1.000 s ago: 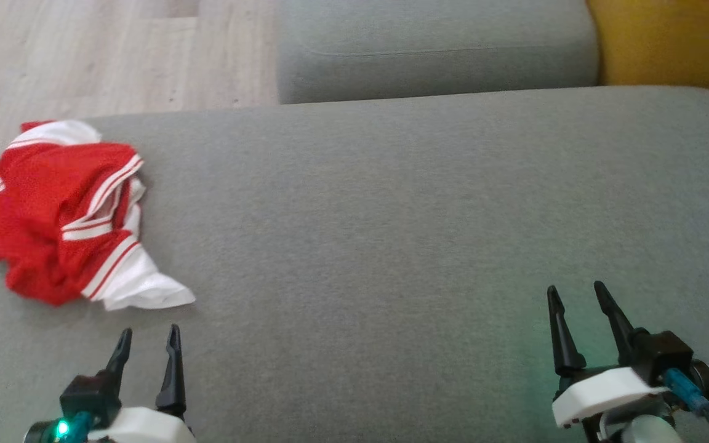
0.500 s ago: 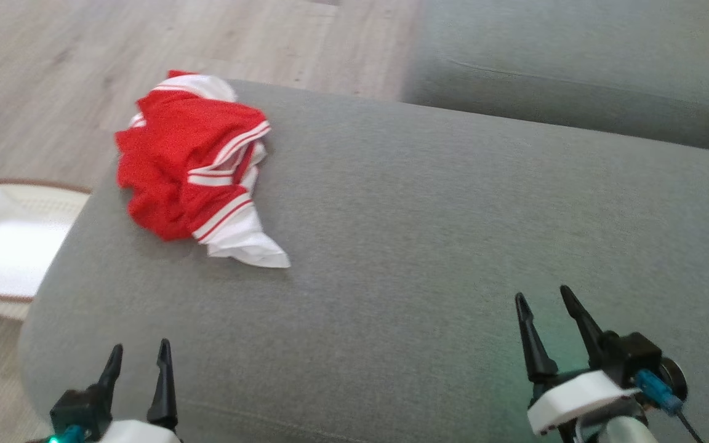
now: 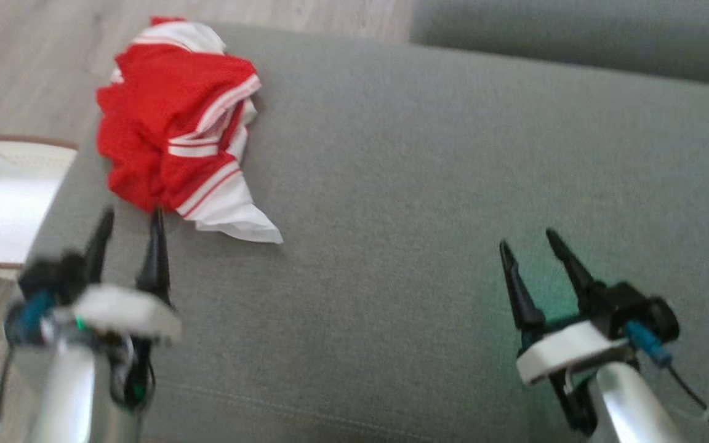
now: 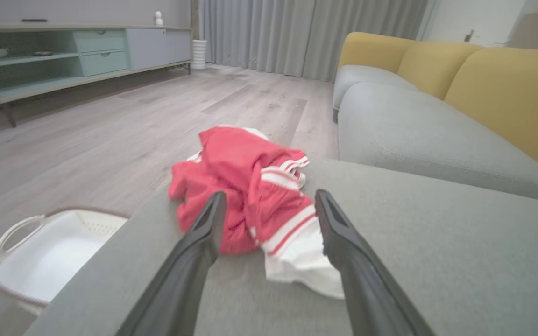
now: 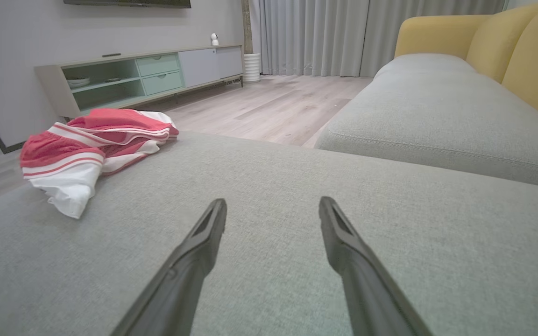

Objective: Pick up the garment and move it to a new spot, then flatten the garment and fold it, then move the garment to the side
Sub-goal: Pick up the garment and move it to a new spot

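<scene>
The garment (image 3: 173,129) is a crumpled heap of red cloth with white stripes and a white edge, lying at the far left end of the grey sofa seat (image 3: 422,203). In the left wrist view the garment (image 4: 250,186) lies straight ahead, framed by the two fingers. My left gripper (image 3: 132,216) hovers open just short of its near edge, touching nothing. My right gripper (image 3: 530,239) is open over bare cushion, well to the right of the garment (image 5: 94,147). Nothing sits between either pair of fingers.
A white laundry basket (image 3: 4,197) with a brown rim stands on the wooden floor (image 4: 110,126) beside the seat's left end. A second grey cushion (image 5: 437,107) and yellow backrests (image 4: 507,93) lie to the right. A low media cabinet (image 5: 147,77) lines the far wall.
The camera has swung left and down, bringing the basket into view. My left gripper has advanced to the garment's near edge; the right has also come forward. The garment has not moved.
</scene>
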Controlling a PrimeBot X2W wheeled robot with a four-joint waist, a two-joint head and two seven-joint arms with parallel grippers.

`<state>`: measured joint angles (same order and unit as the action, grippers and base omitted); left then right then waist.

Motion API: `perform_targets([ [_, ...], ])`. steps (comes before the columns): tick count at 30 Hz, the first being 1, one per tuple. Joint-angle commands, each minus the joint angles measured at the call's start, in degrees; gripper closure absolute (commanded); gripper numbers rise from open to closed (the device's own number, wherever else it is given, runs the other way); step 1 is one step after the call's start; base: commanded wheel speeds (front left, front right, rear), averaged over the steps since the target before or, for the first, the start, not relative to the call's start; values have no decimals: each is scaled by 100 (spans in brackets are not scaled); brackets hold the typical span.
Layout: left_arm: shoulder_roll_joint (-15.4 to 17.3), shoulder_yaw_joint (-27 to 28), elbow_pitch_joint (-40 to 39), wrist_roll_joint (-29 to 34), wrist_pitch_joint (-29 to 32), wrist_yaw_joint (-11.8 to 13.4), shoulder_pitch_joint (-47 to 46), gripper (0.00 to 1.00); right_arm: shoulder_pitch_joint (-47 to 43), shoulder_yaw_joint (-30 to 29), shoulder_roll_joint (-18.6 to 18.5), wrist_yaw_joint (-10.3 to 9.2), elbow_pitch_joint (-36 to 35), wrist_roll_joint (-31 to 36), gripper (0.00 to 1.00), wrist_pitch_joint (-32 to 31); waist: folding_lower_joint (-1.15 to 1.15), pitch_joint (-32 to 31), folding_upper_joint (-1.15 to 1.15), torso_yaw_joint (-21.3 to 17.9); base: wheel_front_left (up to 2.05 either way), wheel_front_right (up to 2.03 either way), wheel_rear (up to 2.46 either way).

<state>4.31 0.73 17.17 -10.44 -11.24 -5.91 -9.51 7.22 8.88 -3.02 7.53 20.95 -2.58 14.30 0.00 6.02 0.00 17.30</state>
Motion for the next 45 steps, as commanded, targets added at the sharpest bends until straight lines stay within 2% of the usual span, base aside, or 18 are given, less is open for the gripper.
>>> perform_targets([
  [1, 269, 153, -70, -5, 138, -25, -622, 0, 348, 153, -139, -4, -220, 46, 0, 70, 0, 532, 0, -276, 0, 0, 0],
  [10, 623, 274, 836, -121, 838, 44, -2326, 0, 678, 301, -348, -4, -310, 93, 0, 70, 0, 1174, 0, -543, 0, 0, 0],
  [19, 996, 196, 2362, -46, 1462, 111, -3768, 0, 821, 530, -569, -4, -487, 107, 0, 70, 0, 1669, 0, -788, 0, 0, 0],
  [25, 1264, -49, 3314, 307, 1680, 374, -4213, 0, 804, 488, -619, -4, -576, 104, 0, 70, 0, 1814, 0, -908, 0, 0, 0],
  [26, 1300, -98, 3455, 363, 1677, 396, -4247, 4, 792, 478, -614, -4, -583, 101, 0, 70, 0, 1808, 0, -925, 0, 0, 0],
  [27, 1322, -143, 3591, 407, 1666, 411, -4271, 36, 774, 474, -609, -4, -588, 98, 0, 70, 0, 1792, 0, -941, 0, 0, 0],
  [28, 1340, -178, 3719, 443, 1651, 438, -4292, 57, 754, 475, -604, -4, -591, 94, 0, 70, 0, 1773, 0, -955, 0, 0, 0],
  [29, 1359, -234, 3832, 497, 1635, 459, -4312, 88, 734, 475, -600, -4, -593, 91, 0, 70, 0, 1753, 0, -966, 0, 0, 0],
  [30, 1365, -255, 3933, 511, 1608, 473, -4333, 100, 717, 472, -596, -4, -593, 87, 0, 70, 0, 1728, 0, -973, 0, 0, 0],
  [37, 1480, -209, 4204, 388, 1135, 402, -4565, 100, 605, 393, -479, -4, -549, 11, 0, 70, 0, 1327, 0, -975, 0, 0, 0],
  [41, 1543, -224, 4047, 317, 897, 253, -4717, 100, 443, 328, -372, -4, -502, -72, 0, 70, 0, 939, 0, -953, 0, 0, 0],
  [45, 1520, -391, 3687, 278, 945, 30, -4795, 100, 199, 234, -244, -4, -453, -154, 0, 70, 0, 531, 0, -935, 0, 0, 0],
])
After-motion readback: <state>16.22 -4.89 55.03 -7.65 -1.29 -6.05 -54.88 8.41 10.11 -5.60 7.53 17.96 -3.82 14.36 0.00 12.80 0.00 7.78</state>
